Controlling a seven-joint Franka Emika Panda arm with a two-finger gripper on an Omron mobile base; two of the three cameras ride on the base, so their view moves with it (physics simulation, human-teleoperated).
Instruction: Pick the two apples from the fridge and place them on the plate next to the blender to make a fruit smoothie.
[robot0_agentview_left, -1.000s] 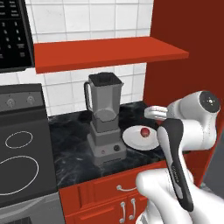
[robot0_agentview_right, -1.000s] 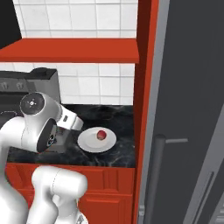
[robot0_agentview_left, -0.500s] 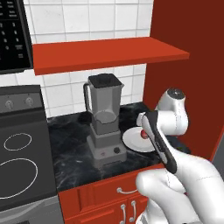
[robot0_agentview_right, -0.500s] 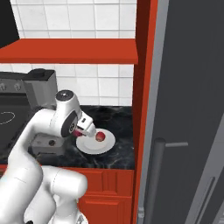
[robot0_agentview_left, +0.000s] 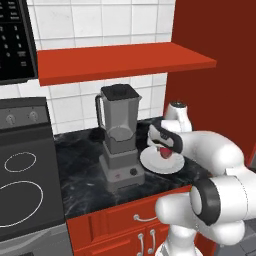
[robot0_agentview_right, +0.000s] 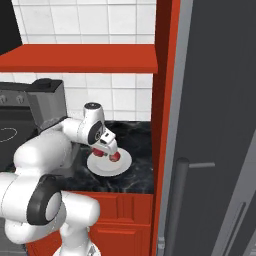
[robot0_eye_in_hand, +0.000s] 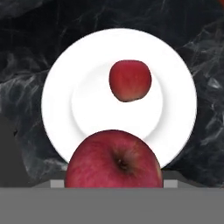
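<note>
One dark red apple (robot0_eye_in_hand: 130, 81) lies near the middle of the white plate (robot0_eye_in_hand: 61, 100), which sits on the black counter just right of the grey blender (robot0_agentview_left: 119, 132). My gripper (robot0_agentview_right: 100, 151) hangs low over the plate's (robot0_agentview_right: 122, 165) left rim, shut on the second apple (robot0_eye_in_hand: 114, 164), which hides my fingertips in the hand view. In the right base view the held apple (robot0_agentview_right: 98, 152) sits left of the resting apple (robot0_agentview_right: 115, 157). The fridge (robot0_agentview_right: 215, 125) stands at the right with its door and dark bar handle toward me.
A red shelf (robot0_agentview_left: 125, 62) runs above the blender. A stove (robot0_agentview_left: 25, 185) fills the counter's left end. A red cabinet wall (robot0_agentview_right: 162, 125) borders the plate on the right. Red drawers (robot0_agentview_left: 130, 220) lie below the counter edge.
My arm has swung in from beside the plate and come down over it, carrying the second apple. The apple on the plate has stayed put.
</note>
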